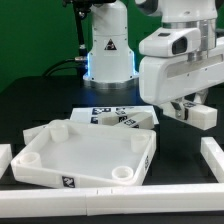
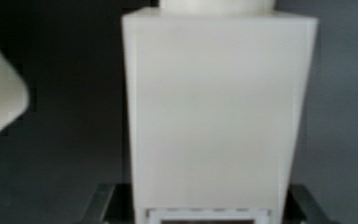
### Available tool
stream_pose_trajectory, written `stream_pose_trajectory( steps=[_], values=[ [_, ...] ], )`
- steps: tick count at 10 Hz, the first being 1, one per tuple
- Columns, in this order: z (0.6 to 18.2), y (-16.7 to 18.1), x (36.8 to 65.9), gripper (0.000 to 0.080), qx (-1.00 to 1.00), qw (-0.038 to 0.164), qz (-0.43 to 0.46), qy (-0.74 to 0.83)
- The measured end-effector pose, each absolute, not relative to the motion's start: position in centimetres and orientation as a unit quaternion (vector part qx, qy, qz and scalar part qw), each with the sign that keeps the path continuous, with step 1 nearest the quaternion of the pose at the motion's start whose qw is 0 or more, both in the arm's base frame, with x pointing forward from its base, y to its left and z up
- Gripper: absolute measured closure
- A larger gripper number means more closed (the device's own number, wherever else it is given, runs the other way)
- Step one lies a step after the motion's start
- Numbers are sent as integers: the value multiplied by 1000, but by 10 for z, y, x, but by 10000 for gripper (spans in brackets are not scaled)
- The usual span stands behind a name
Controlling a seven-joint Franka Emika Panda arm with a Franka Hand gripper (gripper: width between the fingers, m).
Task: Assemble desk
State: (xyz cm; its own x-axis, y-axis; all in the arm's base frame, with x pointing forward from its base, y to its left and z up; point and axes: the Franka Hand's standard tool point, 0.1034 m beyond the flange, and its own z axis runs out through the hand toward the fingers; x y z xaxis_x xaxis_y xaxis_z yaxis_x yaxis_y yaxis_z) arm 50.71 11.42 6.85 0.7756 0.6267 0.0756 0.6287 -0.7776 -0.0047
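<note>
A white square leg is held in the gripper, whose jaws are closed partway, pressed against its sides. The leg is held clear of the black table, at the exterior view's right. In the wrist view most of the picture is filled by the leg, with a round peg at its far end. The desk top is laid rim up on the table, lower and toward the exterior view's left, apart from the leg (round sockets are seen in its corners). Tagged white pieces are seen just behind it.
</note>
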Motion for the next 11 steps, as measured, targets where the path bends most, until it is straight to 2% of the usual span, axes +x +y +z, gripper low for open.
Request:
stream_pose_trajectory(
  steps=[3,4,6,7,11],
  values=[
    [67,115,505,528,-945,16,-32,-325],
    [67,120,497,528,-959,16,-48,-279],
    [59,142,442,528,-986,31,-60,-155],
    [53,145,430,528,-987,34,-52,-148],
    [52,149,431,528,-988,38,-61,-140]
  ],
)
